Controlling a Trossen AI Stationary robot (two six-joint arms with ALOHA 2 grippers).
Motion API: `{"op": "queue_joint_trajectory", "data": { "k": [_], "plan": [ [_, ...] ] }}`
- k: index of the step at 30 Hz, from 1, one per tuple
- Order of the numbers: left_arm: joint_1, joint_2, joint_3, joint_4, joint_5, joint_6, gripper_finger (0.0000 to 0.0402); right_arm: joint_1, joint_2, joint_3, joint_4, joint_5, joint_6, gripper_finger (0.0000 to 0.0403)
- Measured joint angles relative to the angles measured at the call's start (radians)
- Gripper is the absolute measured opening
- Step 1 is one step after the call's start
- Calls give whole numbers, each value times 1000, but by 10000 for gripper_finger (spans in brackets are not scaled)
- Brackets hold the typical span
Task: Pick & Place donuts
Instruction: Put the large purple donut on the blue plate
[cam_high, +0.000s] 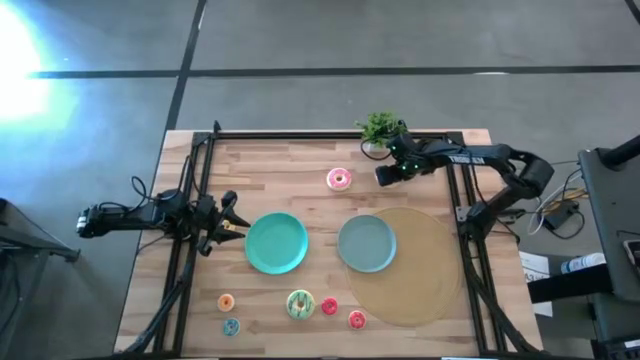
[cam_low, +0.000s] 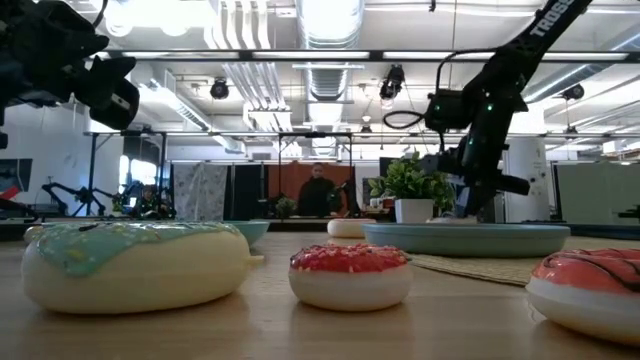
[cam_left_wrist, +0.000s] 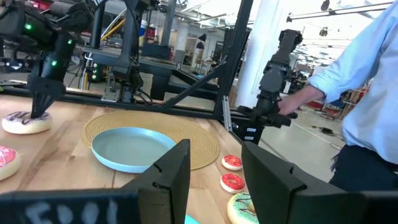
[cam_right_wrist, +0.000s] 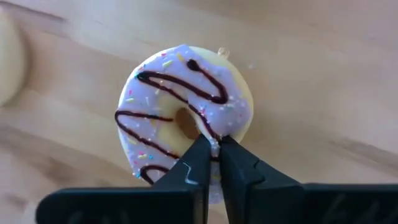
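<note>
My right gripper (cam_high: 385, 172) points down at the far side of the table, fingers shut on a white-purple donut (cam_right_wrist: 186, 115) with dark drizzle that it holds just over the wood (cam_left_wrist: 25, 121). A pink donut (cam_high: 339, 179) lies just left of it. My left gripper (cam_high: 235, 218) hovers open at the left, beside the teal plate (cam_high: 276, 242), and touches nothing. Several more donuts lie along the near edge: orange (cam_high: 226, 302), teal (cam_high: 231, 326), green-yellow (cam_high: 300, 304) and two red ones (cam_high: 329, 306) (cam_high: 357, 319). My right gripper comes from above, pointing down, with its fingertips shut on the donut's iced ring beside the centre hole (cam_right_wrist: 214, 134). The donut is held just over the table.
A grey-blue plate (cam_high: 366, 243) sits on a round woven mat (cam_high: 420, 280) at the right. A small potted plant (cam_high: 378, 128) stands at the far edge, close to my right gripper. A dark frame borders the table. A person's light-blue sleeve (cam_left_wrist: 367, 74) shows beyond the table.
</note>
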Motion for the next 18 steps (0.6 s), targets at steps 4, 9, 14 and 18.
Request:
{"op": "queue_joint_trajectory", "data": {
  "k": [4, 9, 14, 18],
  "plan": [
    [0, 0, 0, 0, 0, 0, 120, 56, -101, 0, -32, -61, -13, 13],
    [0, 0, 0, 0, 0, 0, 120, 222, -228, 0, -71, -252, -45, 13],
    [0, 0, 0, 0, 0, 0, 120, 453, -251, -1, -80, -285, 16, 13],
    [0, 0, 0, 0, 0, 0, 120, 595, -198, -2, -74, -180, 95, 13]
  ]
}}
